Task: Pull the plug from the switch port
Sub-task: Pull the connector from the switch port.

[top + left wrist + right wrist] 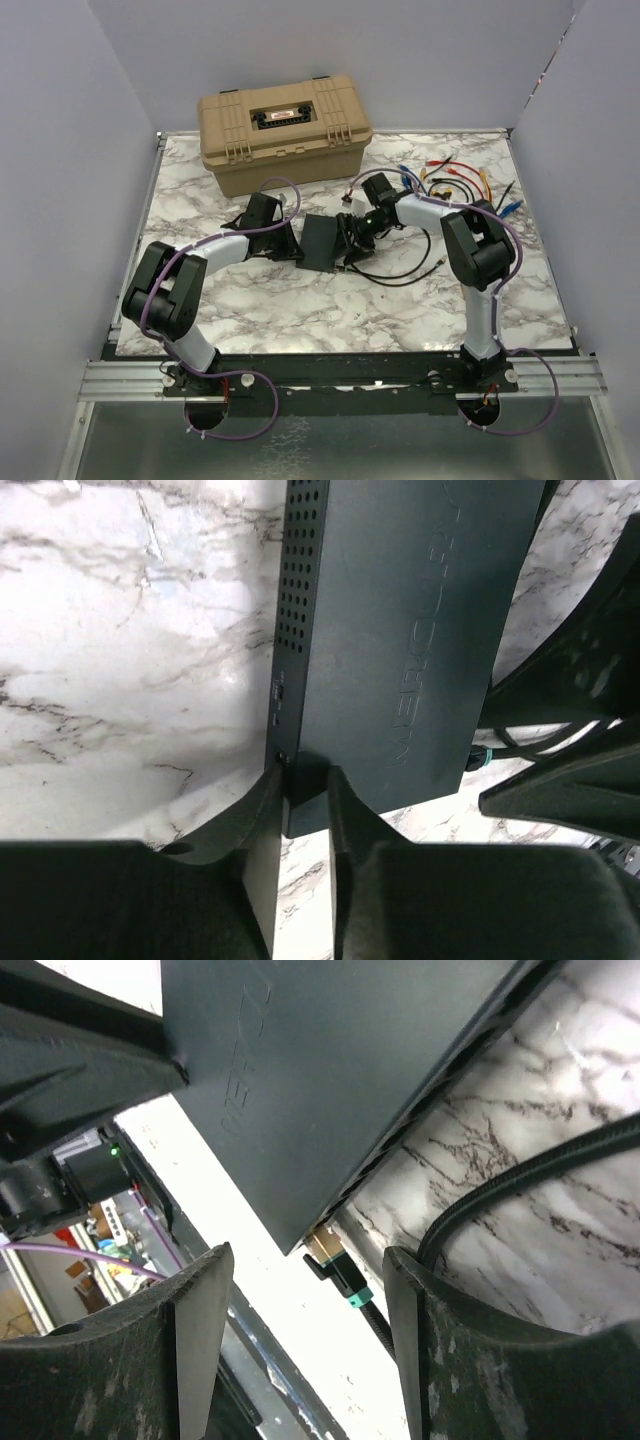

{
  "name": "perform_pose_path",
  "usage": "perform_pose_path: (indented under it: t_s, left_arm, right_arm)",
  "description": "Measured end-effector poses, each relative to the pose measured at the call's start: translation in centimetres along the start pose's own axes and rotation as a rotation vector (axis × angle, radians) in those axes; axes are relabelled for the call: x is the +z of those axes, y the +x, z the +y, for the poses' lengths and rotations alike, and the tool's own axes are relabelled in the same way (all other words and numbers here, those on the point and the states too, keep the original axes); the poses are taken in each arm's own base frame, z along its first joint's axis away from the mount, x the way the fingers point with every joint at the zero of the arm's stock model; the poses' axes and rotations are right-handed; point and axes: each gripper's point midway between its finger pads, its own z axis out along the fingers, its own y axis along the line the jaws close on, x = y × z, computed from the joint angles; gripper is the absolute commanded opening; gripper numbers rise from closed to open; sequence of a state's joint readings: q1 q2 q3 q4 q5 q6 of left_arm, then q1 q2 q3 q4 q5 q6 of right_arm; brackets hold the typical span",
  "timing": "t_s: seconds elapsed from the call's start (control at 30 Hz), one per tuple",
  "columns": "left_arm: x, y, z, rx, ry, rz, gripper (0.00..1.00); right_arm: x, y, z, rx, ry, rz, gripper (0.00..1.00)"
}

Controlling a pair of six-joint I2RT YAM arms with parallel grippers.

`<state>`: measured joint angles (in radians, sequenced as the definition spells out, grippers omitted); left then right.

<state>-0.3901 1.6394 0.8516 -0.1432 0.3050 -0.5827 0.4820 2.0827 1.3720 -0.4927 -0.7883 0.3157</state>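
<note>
The left gripper has its 2 matte black fingers pinched narrow on a near corner of the thin flat matte-black switch, one pad on each face. That box shows a perforated side wall and raised lettering on its smooth broad face. The right gripper stands wide, its 2 scuffed black fingers apart on either side of the small plug and touching neither it nor the box. The plug has a clear amber tip, a black latch and a teal collar, and its tip meets the port edge of the switch; how deep it sits cannot be told. A thin black cable runs from the collar, and a thicker braided black cable curves over the marble beside it. The switch lies near the middle of the white grey-veined marble-patterned table, between both grippers, just nearer than the tan ribbed plastic toolbox at the far edge. Loose coloured patch cables lie near the far right corner.
</note>
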Motion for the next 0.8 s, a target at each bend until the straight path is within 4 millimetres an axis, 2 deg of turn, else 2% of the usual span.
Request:
perform_pose_path:
  t_s: [0.17,0.47,0.8]
  left_arm:
    - [0.1,-0.7,-0.3,0.005,0.016,-0.027,0.01]
    - [0.2,-0.9,-0.4,0.008,0.028,-0.048,0.00]
    - [0.3,-1.1,-0.4,0.009,0.033,-0.057,0.00]
  right_arm:
    - [-0.3,1.1,-0.4,0.029,-0.020,0.018,0.60]
    - [-1.7,2.5,-1.9,0.124,-0.113,0.028,0.58]
    - [-1.7,3.2,-1.8,0.161,-0.211,0.026,0.50]
